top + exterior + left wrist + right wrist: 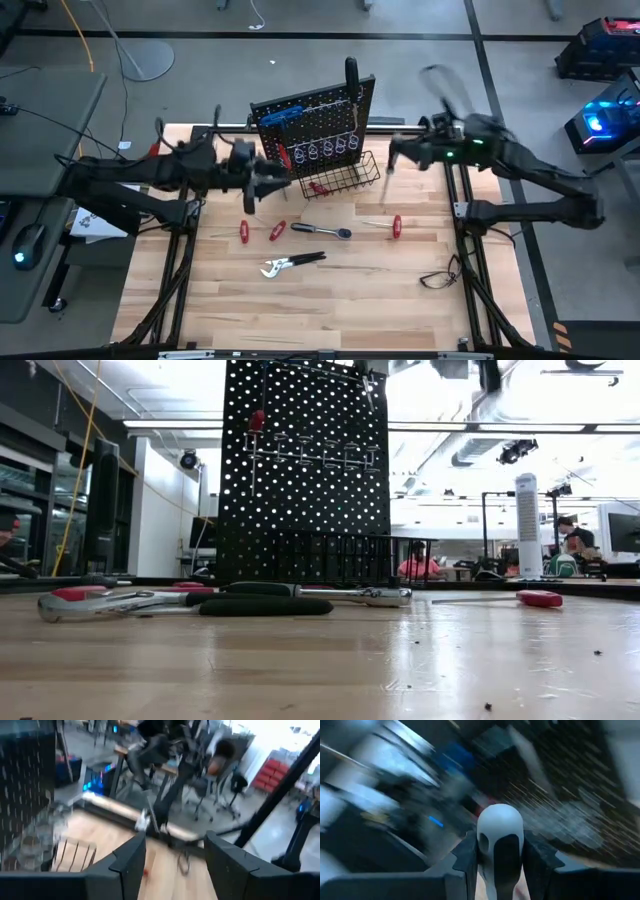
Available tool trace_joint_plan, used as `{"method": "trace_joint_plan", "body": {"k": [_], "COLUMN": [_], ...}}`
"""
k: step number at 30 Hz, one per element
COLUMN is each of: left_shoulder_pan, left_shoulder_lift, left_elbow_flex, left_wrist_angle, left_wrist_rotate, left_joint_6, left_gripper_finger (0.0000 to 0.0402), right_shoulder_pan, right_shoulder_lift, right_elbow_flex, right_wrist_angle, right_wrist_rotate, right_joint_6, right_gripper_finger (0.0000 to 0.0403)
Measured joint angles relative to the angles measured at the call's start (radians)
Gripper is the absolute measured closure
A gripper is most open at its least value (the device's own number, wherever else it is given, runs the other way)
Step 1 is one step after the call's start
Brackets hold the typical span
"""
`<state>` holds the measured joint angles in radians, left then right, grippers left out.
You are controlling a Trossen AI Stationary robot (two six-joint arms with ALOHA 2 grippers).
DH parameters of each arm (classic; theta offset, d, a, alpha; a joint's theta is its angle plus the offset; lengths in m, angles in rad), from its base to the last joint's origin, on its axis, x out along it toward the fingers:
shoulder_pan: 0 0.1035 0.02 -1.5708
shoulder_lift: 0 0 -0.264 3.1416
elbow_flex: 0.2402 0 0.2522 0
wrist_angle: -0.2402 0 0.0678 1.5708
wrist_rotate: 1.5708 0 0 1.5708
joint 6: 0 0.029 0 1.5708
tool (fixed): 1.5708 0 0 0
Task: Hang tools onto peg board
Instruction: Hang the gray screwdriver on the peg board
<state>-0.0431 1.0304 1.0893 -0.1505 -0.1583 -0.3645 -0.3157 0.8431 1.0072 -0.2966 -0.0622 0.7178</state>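
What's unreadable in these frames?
- Right end effector: right wrist view shows it shut on a rounded grey-white handle; motion blur hides which tool it is.
- Peg board: smeared behind it in that view.
- Left end effector: open, empty; left wrist view blurred.
- Wire basket: high view, red-handled tool inside too small to identify.

Light wooden tabletop (330, 290), thin black cable (438, 277) near its right edge, seated person (412, 567) beyond

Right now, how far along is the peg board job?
Partly done. A blue tool already hangs on the peg board. The right gripper is shut on a rounded grey handle. Left gripper is open, empty. Red screwdrivers, pliers and others remain on the table.
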Motion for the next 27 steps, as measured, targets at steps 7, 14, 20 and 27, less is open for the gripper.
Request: {"method": "trace_joint_plan", "body": {"k": [7, 14, 20, 27], "left_shoulder_pan": [0.005, -0.004, -0.004, -0.004], "left_shoulder_lift": [0.143, 0.302, 0.398, 0.475], "left_elbow_flex": [0.153, 0.228, 0.318, 0.381], "left_wrist_angle": [0.083, 0.224, 0.251, 0.225], "left_wrist_rotate": [0.032, 0.064, 0.084, 0.088], "left_joint_6": [0.062, 0.037, -0.122, -0.094], "left_gripper_finger": [0.0176, 0.0157, 0.0155, 0.0155], "right_shoulder_pan": [0.158, 0.249, 0.266, 0.266], "right_shoulder_lift": [0.075, 0.212, 0.28, 0.346], "right_elbow_flex": [0.001, 0.038, 0.167, 0.271], "right_wrist_angle": [0.438, 0.498, 0.471, 0.306], "right_wrist_rotate": [0.017, -0.074, -0.071, -0.129], "right_joint_6": [-0.091, -0.257, -0.371, -0.477], "right_gripper_finger": [0.0303, 0.0303, 0.0303, 0.0303]}}
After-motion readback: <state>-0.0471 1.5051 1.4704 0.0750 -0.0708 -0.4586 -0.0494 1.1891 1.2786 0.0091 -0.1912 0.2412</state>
